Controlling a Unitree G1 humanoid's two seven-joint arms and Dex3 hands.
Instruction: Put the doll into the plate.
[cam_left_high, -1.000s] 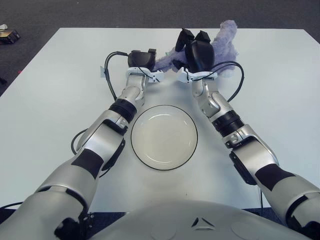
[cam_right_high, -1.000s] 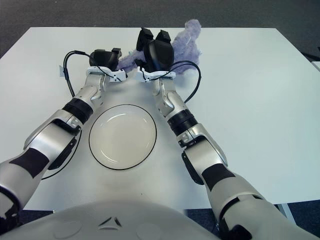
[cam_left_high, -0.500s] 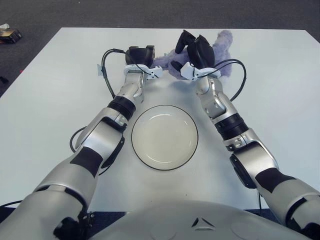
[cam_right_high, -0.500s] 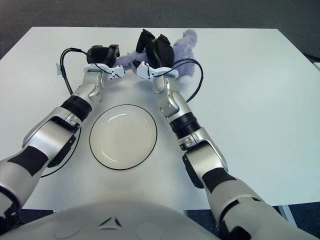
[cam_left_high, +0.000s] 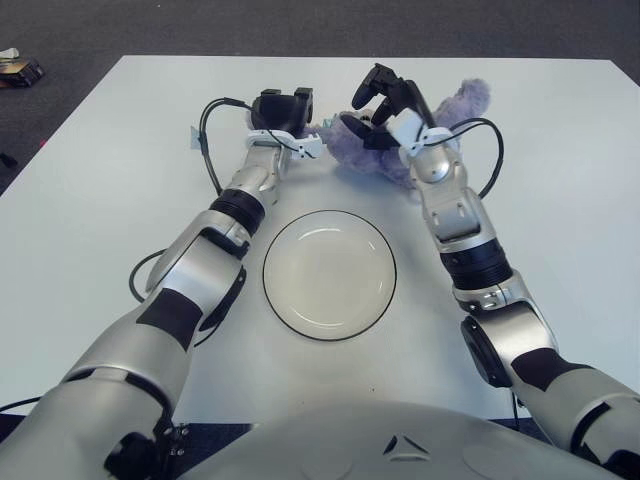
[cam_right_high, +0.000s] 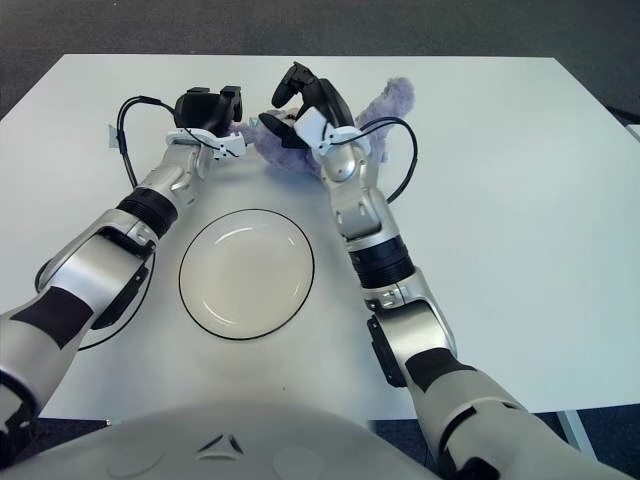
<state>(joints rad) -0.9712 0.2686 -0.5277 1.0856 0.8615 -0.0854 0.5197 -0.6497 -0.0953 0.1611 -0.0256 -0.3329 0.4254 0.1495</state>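
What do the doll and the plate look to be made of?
Doll: soft plush, going by its fuzzy lavender pile and floppy shape. Plate: probably glazed ceramic, possibly melamine; smooth cream surface with faint glints and a thin dark rim.

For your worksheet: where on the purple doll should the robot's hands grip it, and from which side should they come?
Grip the purple doll around its soft middle, one hand on each side. It lies lengthwise across the table's far side; the left hand is already beside its left end, and the right hand is over it.
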